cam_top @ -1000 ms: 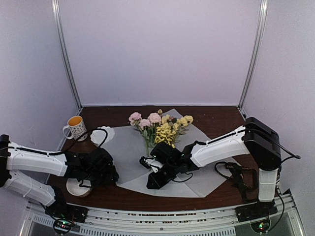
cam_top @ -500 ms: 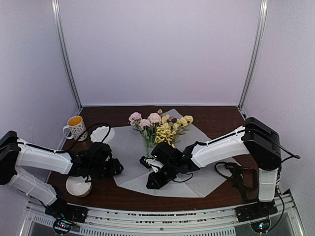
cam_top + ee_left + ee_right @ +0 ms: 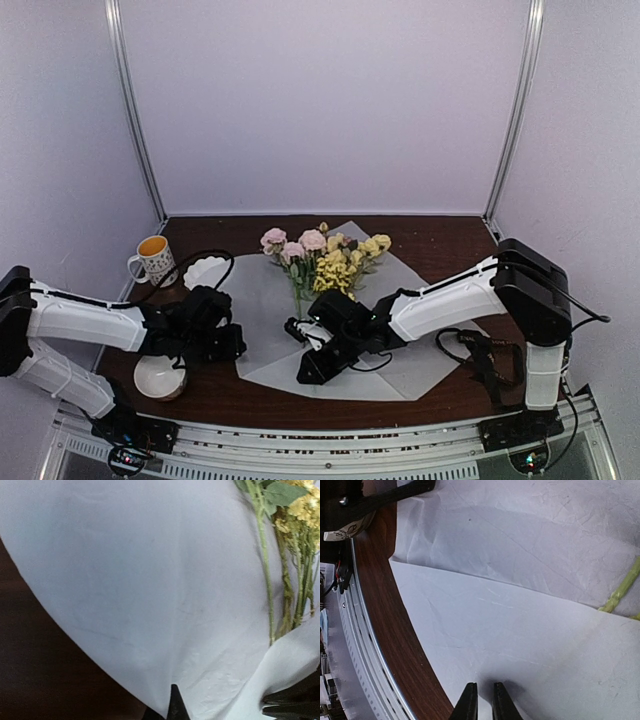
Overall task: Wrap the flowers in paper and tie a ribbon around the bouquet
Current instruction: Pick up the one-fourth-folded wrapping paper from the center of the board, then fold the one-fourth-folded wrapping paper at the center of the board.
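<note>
The flowers (image 3: 325,260), pink and yellow on green stems (image 3: 265,580), lie on the paper (image 3: 265,300), a large white sheet spread across the table. My left gripper (image 3: 235,345) is shut on the sheet's left edge. In the left wrist view the paper (image 3: 150,580) rises in a fold from the gripper's (image 3: 172,709) tip. My right gripper (image 3: 308,372) sits at the sheet's near part, its jaws almost together. In the right wrist view a paper (image 3: 520,630) flap runs into that gripper (image 3: 484,699) and covers a stem (image 3: 620,592). The ribbon is at the right of the table.
A mug (image 3: 153,258) with an orange inside stands at the back left, a white dish (image 3: 205,270) beside it. A small bowl (image 3: 158,378) sits under my left arm near the table's front edge (image 3: 380,610). The black ribbon lies at the right.
My left gripper moved right onto the paper's left edge and closed there from open. The sheet's left edge has lifted a little. The right arm stayed still.
</note>
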